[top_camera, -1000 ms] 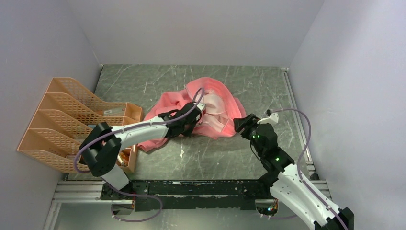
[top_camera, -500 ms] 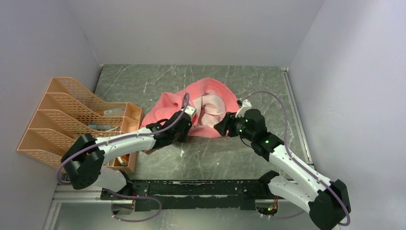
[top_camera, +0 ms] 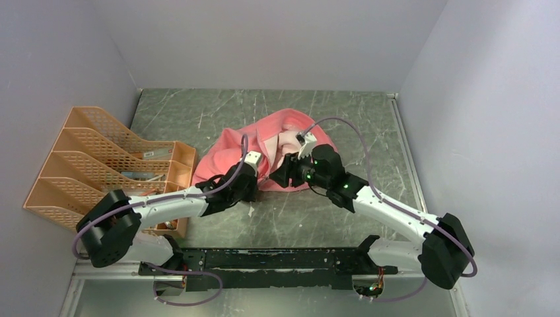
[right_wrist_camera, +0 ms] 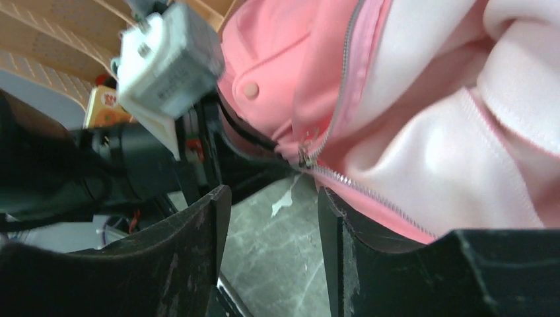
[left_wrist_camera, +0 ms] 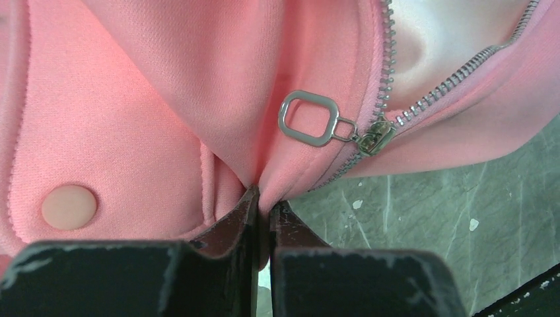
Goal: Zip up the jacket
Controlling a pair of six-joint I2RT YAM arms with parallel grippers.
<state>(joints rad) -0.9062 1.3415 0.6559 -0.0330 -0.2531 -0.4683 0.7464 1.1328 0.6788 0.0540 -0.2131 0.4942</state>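
Jacket (top_camera: 228, 148) crumpled mid-tabletop (top_camera: 310, 218), front partly open, pale lining showing. Left gripper (left_wrist_camera: 263, 210): jaws pinched on a fold of the hem, just below the zipper slider (left_wrist_camera: 373, 137); pull ring (left_wrist_camera: 309, 117) lies flat on the fleece. Right gripper (right_wrist_camera: 271, 198): jaws apart, empty, near the slider.

The right gripper (top_camera: 282, 177) swung in from the right edge of the jacket (top_camera: 228, 148) to its near hem and ended, jaws apart, just beside the left gripper (top_camera: 249, 179). The left gripper, pinching fabric, stayed nearly in place. The jacket's outline stayed about the same, though the arm partly hid it.
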